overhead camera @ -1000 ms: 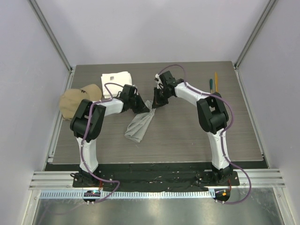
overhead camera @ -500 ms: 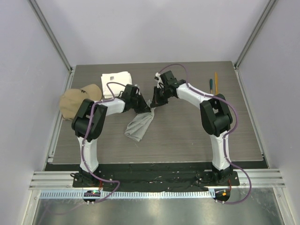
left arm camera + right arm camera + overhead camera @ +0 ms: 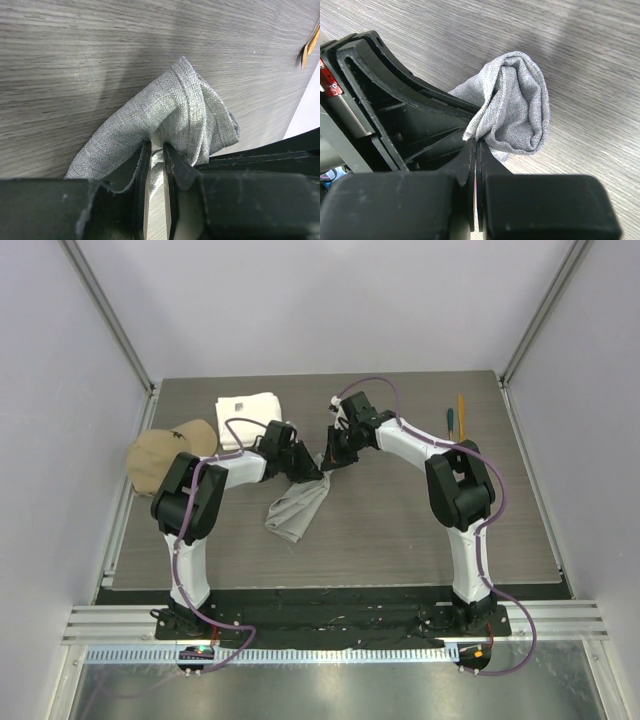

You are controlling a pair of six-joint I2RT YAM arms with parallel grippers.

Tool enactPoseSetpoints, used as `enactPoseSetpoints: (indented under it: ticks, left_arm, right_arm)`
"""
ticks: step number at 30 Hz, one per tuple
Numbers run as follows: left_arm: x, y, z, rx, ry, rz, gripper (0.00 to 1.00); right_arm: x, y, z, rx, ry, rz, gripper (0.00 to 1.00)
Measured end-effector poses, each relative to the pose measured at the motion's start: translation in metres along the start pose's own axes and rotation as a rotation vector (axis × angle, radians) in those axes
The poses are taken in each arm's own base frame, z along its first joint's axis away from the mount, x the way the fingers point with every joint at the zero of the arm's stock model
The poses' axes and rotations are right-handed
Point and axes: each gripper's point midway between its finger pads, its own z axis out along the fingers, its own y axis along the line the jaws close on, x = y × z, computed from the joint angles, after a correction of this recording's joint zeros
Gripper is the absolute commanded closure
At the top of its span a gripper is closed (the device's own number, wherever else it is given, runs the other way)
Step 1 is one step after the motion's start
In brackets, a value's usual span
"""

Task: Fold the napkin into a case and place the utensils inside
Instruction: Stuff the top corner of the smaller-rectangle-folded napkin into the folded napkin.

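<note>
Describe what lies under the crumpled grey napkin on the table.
Only the wood-grain table shows around the napkin; nothing pokes out from beneath it. Whatever its bunched folds cover is hidden. The utensils lie apart, far right.

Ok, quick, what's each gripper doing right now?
Left gripper: fingers slightly apart, napkin at their tips; whether it grips cannot be told.
Right gripper: shut on the napkin.

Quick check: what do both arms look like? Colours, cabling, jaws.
Left arm and right arm match: white links, black joint housings, and a purple cable looped along each. Both have matte black, flat-faced jaws. No markings legible.
</note>
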Motion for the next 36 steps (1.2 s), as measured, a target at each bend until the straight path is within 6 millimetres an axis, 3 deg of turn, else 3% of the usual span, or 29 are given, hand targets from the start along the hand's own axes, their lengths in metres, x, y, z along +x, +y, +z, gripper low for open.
enactPoseSetpoints:
  ticks: [9, 18, 23, 26, 30, 36]
  left_arm:
    - [-0.004, -0.012, 0.009, 0.093, -0.026, -0.051, 0.82]
    - [-0.002, -0.009, 0.014, 0.253, -0.132, -0.139, 0.86]
    - [-0.002, -0.005, 0.012, 0.257, -0.201, -0.143, 0.83]
    - [-0.004, -0.012, 0.014, 0.247, -0.174, -0.13, 0.83]
    - [-0.013, -0.028, 0.014, 0.262, -0.174, -0.12, 0.83]
    - [-0.012, -0.029, 0.016, 0.263, -0.167, -0.125, 0.85]
  right_arm:
    - [-0.001, -0.004, 0.0, 0.015, -0.007, -0.002, 0.99]
    - [0.005, -0.018, 0.01, 0.038, -0.02, -0.015, 0.99]
    - [0.006, -0.026, 0.012, 0.064, -0.036, -0.024, 0.98]
    - [0.005, -0.034, 0.008, 0.096, -0.059, -0.028, 0.98]
    - [0.021, -0.049, 0.007, 0.131, -0.032, 0.002, 0.98]
    - [0.021, -0.048, 0.004, 0.111, -0.03, 0.036, 0.98]
